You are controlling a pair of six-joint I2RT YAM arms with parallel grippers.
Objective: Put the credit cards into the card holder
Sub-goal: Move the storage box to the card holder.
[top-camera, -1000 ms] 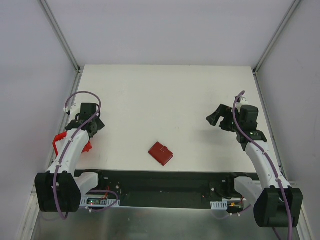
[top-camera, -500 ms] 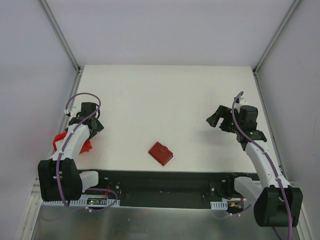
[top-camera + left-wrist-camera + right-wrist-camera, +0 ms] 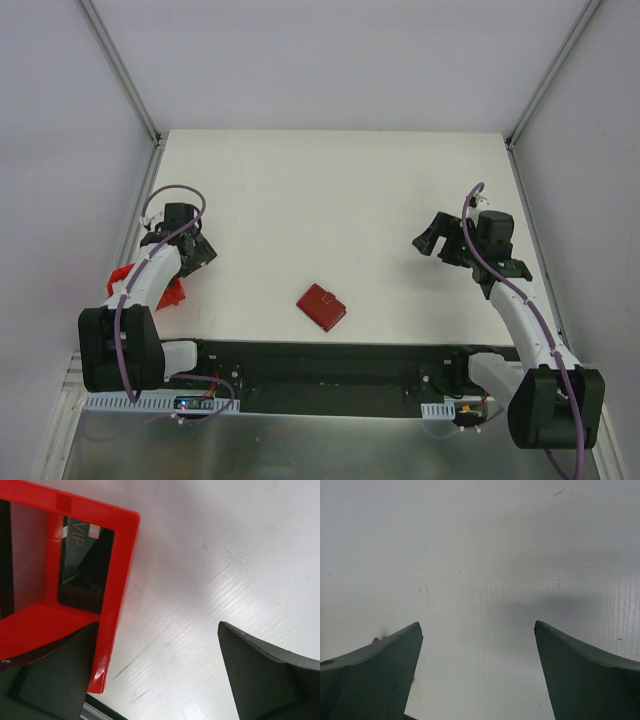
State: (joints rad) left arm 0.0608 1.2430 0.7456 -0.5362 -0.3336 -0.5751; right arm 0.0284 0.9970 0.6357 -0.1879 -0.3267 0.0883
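Observation:
The card holder (image 3: 322, 307), a dark-red folded case with a snap tab, lies shut near the table's front edge, between the arms. My left gripper (image 3: 194, 254) is open and empty at the left edge, just right of a bright red bin (image 3: 138, 286). In the left wrist view my open left gripper (image 3: 159, 624) hangs over bare table beside the bin's wall (image 3: 119, 580). A dark flat card marked "VIP" (image 3: 84, 565) lies inside the bin. No pale credit cards show. My right gripper (image 3: 432, 236) is open and empty over bare table at the right, also in the right wrist view (image 3: 478, 624).
The white table (image 3: 330, 200) is walled by grey panels on the left, back and right. A black rail (image 3: 320, 365) runs along the front edge behind the arm bases. The bin sits at the table's left edge.
My left gripper has shifted slightly toward the near right, and its arm has moved slightly forward and lower over the red bin. The right arm and the card holder have barely moved.

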